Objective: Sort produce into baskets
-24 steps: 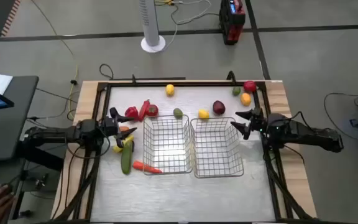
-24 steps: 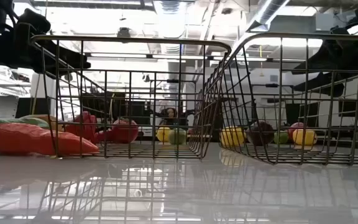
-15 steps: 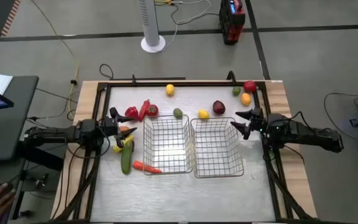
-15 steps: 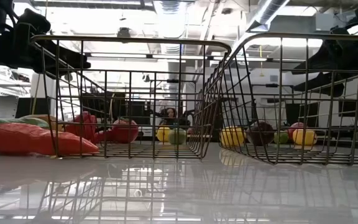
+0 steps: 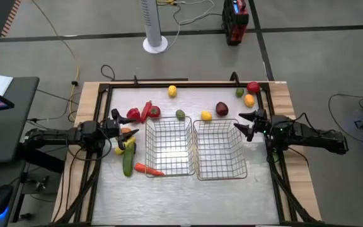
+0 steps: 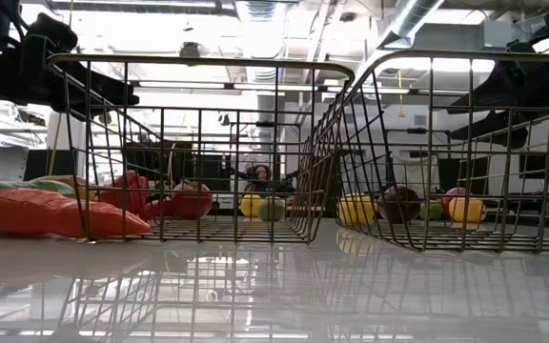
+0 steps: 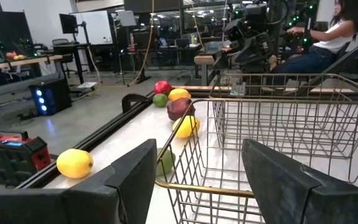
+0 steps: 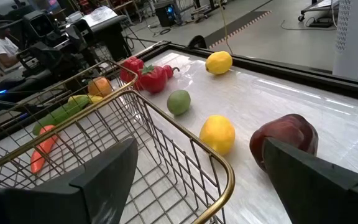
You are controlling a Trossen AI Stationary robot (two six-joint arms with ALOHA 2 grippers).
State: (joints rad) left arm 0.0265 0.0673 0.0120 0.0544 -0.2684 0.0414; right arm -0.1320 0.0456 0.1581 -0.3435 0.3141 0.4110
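A: Where is the left gripper, and how are its fingers?

B: It is at the left of the middle in the high view, just beside the left basket. Its two fingers are partly open with nothing between them; in its wrist view the basket rim shows in the gap.

A: And the right gripper?

B: At the right of the middle, just beside the right basket. Its fingers are wide apart, and they hold nothing.

A: What lies around the left one?

B: Below it are a green cucumber and an orange carrot, beside the left basket. Above it are the red peppers.

A: And farther out?

B: Above the baskets are a lime, a lemon and a dark plum. Another lemon lies near the top edge of the table. In the upper right corner is a red apple. Both baskets have no produce inside.
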